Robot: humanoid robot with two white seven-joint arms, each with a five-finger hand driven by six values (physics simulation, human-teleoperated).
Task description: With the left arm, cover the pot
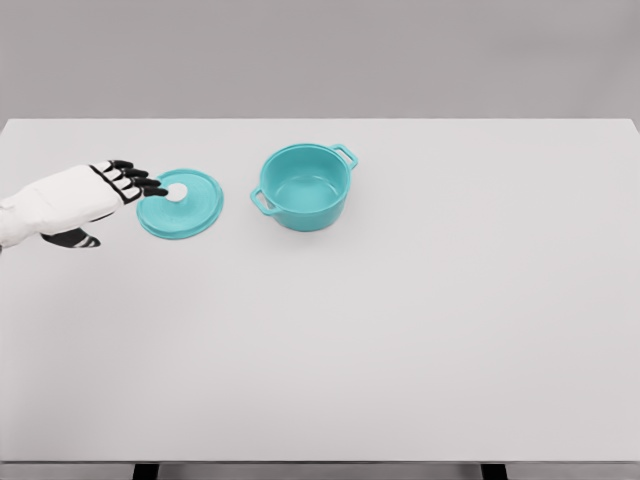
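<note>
The pot [303,187] is teal and stands upright on the white table [400,340]. It sits nearer the back edge than the front edge, a little left of the middle. It is open at the top, and its inside looks bare. It has two small loop handles. One points to the back right and the other to the front left.

The lid [181,204] is the same teal. It lies flat on the table just left of the pot, near it but not touching. A strip of table shows between them. The lid has a small white knob [177,193] in its middle.

The left hand [85,197] comes in from the left edge of the table. It is white with black fingers [135,174]. The fingers stretch toward the lid, side by side and only a little bent. Their tips reach over the left rim of the lid and end right beside the white knob. I cannot tell if a tip touches the knob. The fingers are not wrapped around it, and the hand holds nothing. The black thumb [78,239] sticks out under the hand, away from the lid, above the bare table.

The pot is on the far side of the lid from the hand, well apart from the fingers
</note>
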